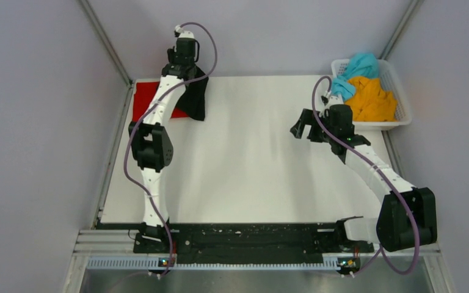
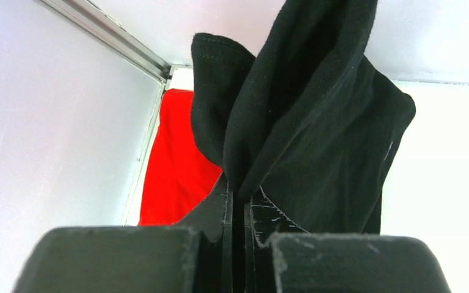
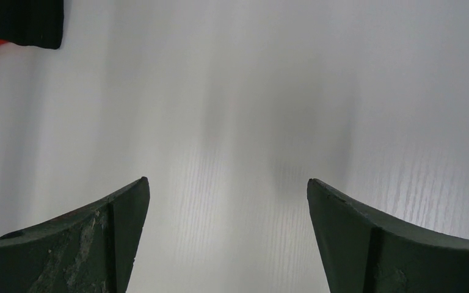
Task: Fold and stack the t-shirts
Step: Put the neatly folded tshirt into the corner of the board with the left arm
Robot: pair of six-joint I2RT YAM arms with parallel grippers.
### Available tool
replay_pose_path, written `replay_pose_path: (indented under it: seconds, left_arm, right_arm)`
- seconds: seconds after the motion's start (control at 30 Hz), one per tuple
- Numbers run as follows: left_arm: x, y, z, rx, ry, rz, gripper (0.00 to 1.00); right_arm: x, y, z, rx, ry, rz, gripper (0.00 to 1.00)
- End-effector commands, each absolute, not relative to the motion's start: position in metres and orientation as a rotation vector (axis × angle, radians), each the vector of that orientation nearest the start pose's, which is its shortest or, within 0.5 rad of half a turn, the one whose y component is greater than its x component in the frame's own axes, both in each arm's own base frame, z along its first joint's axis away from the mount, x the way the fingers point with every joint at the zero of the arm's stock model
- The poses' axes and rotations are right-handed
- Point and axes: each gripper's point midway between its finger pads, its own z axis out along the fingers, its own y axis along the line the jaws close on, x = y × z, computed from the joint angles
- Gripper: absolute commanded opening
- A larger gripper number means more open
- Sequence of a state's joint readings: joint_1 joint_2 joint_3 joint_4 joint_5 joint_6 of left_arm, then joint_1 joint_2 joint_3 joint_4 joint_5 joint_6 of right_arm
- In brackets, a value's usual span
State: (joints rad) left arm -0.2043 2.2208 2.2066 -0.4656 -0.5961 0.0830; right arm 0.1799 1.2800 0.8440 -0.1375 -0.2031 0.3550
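Left black two-finger gripper (image 2: 237, 194): raised at far-left of white table (image 1: 250, 177), pinching black cloth t-shirt (image 2: 317, 122).
Right black gripper (image 3: 227, 186): above table's right side, spread wide.

No text, label, brand, number or sign is showing clearly enough to be read in any of the three views.
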Motion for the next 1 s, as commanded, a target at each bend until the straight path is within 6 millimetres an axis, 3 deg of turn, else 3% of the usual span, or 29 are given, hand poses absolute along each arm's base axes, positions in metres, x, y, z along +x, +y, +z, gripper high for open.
replay_pose_path:
  seconds: [0.0,0.17,0.27,0.6,0.67,0.73,0.83,0.87,0.9,0.97]
  left_arm:
    - [0.606,-0.018,0.332,-0.147,1.813,0.479,0.0]
    - [0.603,-0.012,0.353,-0.173,1.773,0.467,0.0]
    - [0.602,-0.005,0.351,-0.188,1.78,0.456,0.0]
    - [0.62,0.046,0.268,-0.217,1.947,0.367,0.0]
    - [0.623,0.059,0.254,-0.226,1.964,0.368,0.0]
    - [0.623,0.087,0.237,-0.247,1.989,0.381,0.0]
    - [0.628,0.107,0.213,-0.274,2.012,0.401,0.0]
    - [0.63,0.114,0.207,-0.29,2.01,0.418,0.1]
    - [0.63,0.125,0.202,-0.311,2.013,0.445,0.29]
    - [0.627,0.143,0.197,-0.362,2.027,0.492,0.93]
  right_arm:
    - [0.361,0.109,0.159,0.066,2.151,0.499,0.99]
    - [0.362,0.107,0.16,0.071,2.146,0.492,0.99]
    - [0.362,0.106,0.158,0.077,2.149,0.484,0.99]
    - [0.363,0.099,0.156,0.097,2.154,0.444,0.99]
    - [0.362,0.096,0.154,0.104,2.16,0.427,0.99]
    - [0.363,0.093,0.152,0.112,2.168,0.408,0.99]
    - [0.364,0.092,0.149,0.115,2.18,0.4,0.99]
    - [0.364,0.092,0.146,0.116,2.188,0.398,0.99]
    - [0.365,0.092,0.146,0.118,2.191,0.394,0.99]
    - [0.366,0.09,0.145,0.124,2.204,0.379,0.99]
